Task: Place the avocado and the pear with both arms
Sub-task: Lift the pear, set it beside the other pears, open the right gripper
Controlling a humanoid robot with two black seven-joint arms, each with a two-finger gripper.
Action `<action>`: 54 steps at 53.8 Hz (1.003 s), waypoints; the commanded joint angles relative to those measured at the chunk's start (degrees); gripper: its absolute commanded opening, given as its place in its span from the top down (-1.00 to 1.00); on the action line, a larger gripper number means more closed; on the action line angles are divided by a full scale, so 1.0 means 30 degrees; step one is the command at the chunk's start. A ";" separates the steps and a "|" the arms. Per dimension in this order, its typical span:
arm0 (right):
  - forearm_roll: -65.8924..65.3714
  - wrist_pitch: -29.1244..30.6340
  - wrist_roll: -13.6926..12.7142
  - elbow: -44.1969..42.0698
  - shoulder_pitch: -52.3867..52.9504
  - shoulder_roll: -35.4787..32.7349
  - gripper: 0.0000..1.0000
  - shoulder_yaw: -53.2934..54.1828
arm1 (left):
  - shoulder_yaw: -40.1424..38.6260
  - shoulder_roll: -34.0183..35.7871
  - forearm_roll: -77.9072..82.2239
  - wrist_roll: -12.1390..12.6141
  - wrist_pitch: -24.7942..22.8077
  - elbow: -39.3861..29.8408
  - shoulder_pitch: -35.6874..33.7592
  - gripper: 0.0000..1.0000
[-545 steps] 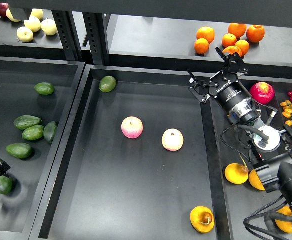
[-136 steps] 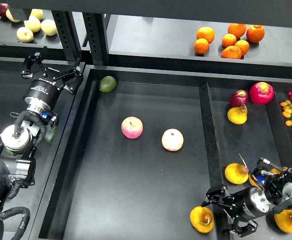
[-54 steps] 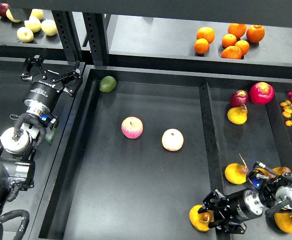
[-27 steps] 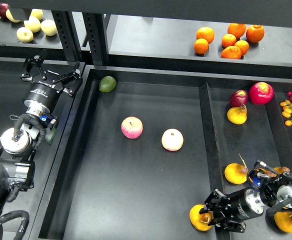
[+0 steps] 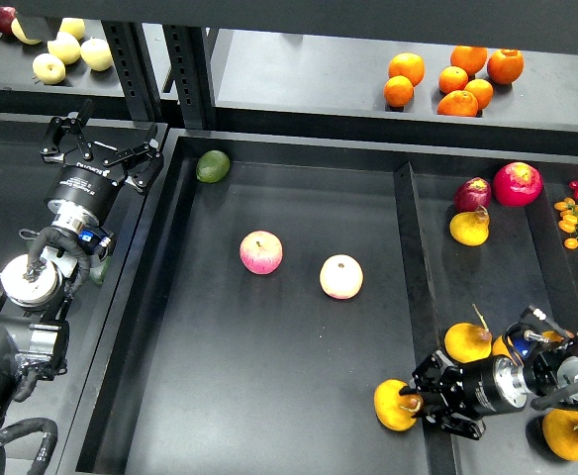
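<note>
The right gripper (image 5: 420,401) reaches in from 3 o'clock, low in the middle tray (image 5: 269,416). Its 2 fingers straddle the pear (image 5: 392,406) on its right side, seemingly pinching it. That suits a tilted grab from above. The pear sits near the tray's 5 o'clock corner.

The left gripper (image 5: 103,150) hangs over the tray wall at 10 o'clock, fingers spread and empty. The avocado (image 5: 213,165) lies just inside the tray at 11 o'clock, to the right of that gripper and apart from it. 2 apples (image 5: 261,251) rest mid-tray, clear of both.
</note>
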 commanded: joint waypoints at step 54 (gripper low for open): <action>0.5201 0.0019 0.0004 0.3633 0.0597 -0.7639 0.93 -0.0353 | 0.0057 0.0000 0.0000 0.0000 0.0000 -0.0263 0.0000 -0.99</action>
